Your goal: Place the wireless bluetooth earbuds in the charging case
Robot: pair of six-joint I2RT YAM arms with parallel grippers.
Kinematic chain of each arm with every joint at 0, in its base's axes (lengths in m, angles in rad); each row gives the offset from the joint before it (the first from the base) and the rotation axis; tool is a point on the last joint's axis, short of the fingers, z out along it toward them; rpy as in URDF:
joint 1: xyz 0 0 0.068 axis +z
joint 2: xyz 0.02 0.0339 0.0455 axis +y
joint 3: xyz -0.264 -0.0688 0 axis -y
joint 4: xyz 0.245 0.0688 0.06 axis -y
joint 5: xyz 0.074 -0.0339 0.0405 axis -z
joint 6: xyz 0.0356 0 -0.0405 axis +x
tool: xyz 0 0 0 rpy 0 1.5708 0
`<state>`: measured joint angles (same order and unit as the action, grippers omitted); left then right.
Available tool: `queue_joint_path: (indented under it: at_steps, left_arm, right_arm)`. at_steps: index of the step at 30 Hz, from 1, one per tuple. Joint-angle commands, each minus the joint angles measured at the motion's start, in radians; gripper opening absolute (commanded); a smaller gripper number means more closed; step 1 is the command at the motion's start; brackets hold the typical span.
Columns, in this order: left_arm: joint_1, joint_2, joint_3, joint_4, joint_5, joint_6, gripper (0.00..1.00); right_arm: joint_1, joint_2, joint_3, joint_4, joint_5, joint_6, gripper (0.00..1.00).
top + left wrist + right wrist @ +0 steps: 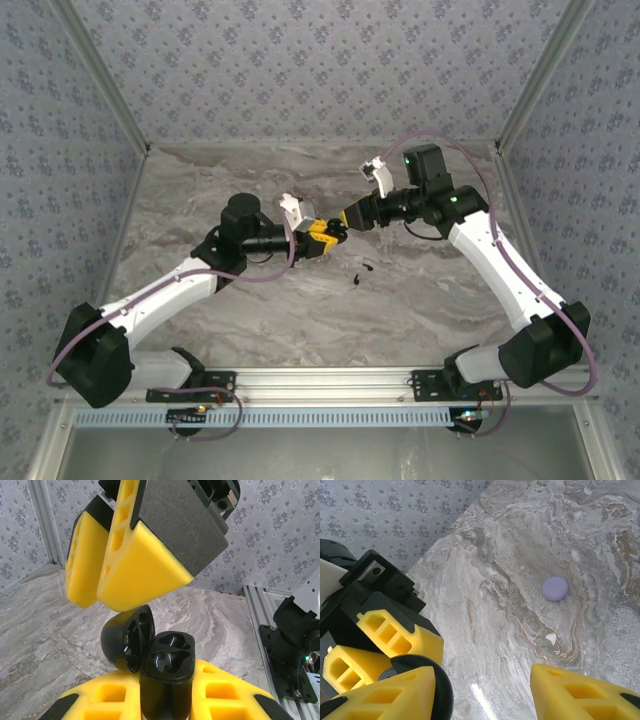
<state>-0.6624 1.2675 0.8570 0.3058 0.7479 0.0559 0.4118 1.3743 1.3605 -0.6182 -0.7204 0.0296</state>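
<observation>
Top view: we see the left gripper (322, 238) and right gripper (345, 216) almost touching above the table (200, 180). The earbuds (355, 280) lie loose nearby.
Left wrist: the left fingers clamp the charging case (167, 665). Its lid (127, 640) is flipped back and its wells are empty, likely presented for loading.
Right wrist: the right fingers are spread wide and hold nothing. A purple disc (555, 588) lies beyond.

A grey marbled stone-look table (430, 300) is seen. A tiny black comma-shaped earbud (366, 266) and a second earbud (354, 280) are laid on it, near the left gripper's yellow fingers (320, 236). Beyond the right gripper's yellow fingers (580, 695), a small round lilac disc (554, 588) is found, with a white fleck (551, 638) between them.
</observation>
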Motion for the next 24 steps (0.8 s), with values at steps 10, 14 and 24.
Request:
queue_joint_path:
  at_steps: [10, 14, 24]
  left_arm:
    - [-0.005, -0.018, 0.006, 0.057, -0.054, -0.008, 0.19]
    - [-0.003, -0.016, -0.006, 0.06, -0.094, -0.023, 0.19]
    - [-0.006, -0.044, -0.048, 0.075, -0.204, -0.108, 0.2]
  right_arm:
    - [-0.009, -0.038, 0.015, -0.032, 0.244, 0.06, 0.55]
    - [-0.051, -0.05, -0.003, -0.046, 0.363, 0.113, 0.55]
    - [-0.097, 0.004, -0.118, -0.114, 0.386, 0.126, 0.55]
